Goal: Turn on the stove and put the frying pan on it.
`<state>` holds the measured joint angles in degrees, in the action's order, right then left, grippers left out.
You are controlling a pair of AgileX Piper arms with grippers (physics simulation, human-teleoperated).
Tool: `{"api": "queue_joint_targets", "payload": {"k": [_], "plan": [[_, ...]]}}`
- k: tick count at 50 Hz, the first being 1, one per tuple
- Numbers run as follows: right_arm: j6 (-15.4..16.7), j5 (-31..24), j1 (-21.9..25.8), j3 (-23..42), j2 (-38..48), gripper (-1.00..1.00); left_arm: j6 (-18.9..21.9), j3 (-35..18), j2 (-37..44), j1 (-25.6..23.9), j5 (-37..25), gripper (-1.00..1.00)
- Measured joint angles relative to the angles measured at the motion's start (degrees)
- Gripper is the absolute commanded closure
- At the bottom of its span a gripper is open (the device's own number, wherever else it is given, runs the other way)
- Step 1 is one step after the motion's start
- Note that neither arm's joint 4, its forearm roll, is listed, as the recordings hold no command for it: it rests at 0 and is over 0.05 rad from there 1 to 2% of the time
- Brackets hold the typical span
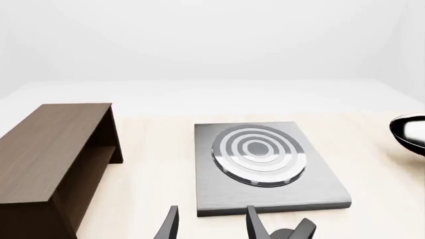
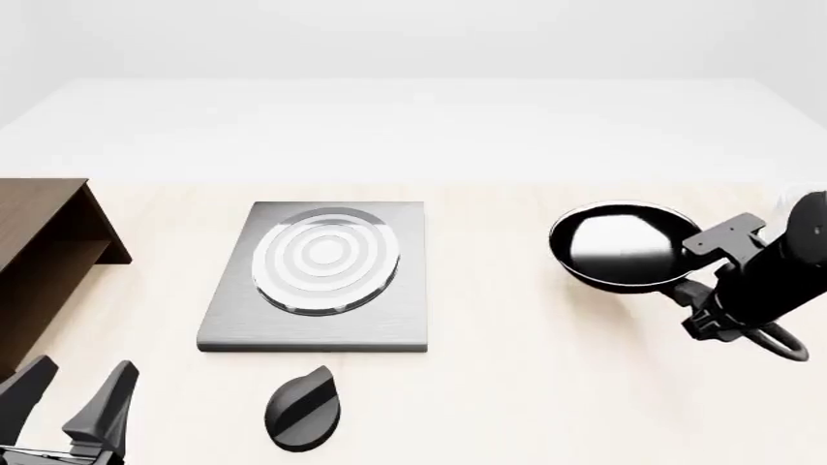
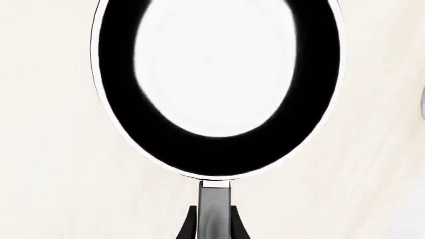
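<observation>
The stove [image 2: 230,320] is a grey square plate with a ringed burner [image 2: 323,257], lying left of the table's middle; it also fills the left wrist view as the stove [image 1: 319,184]. Its black oval knob [image 2: 304,410] lies on the table just in front of it. My left gripper [image 2: 72,397] hovers open to the left of the knob, holding nothing. The frying pan [image 2: 621,244], black with a shiny inside, is to the right of the stove. My right gripper [image 3: 214,224] is shut on the pan's handle [image 3: 214,204].
A brown wooden shelf [image 2: 45,232] stands at the left edge, beside the stove. The pan's rim [image 1: 408,130] shows at the edge of the left wrist view. The knob [image 1: 292,231] sits just off my left fingers [image 1: 256,224].
</observation>
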<state>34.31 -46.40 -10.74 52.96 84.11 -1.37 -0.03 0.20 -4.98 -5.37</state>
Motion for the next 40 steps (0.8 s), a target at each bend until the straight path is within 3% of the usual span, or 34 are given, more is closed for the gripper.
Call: {"api": "queue_joint_targets", "payload": {"k": [21,40], "plan": [[0.5,-8.7,4.7,4.8,-7.5,1.0,0.2,0.0,-0.1,-0.1,0.0,-1.0],[-0.1,-8.5,13.6,7.4,-7.4,1.0,0.4,0.0,-0.1,-0.1,0.1,-1.0]]}}
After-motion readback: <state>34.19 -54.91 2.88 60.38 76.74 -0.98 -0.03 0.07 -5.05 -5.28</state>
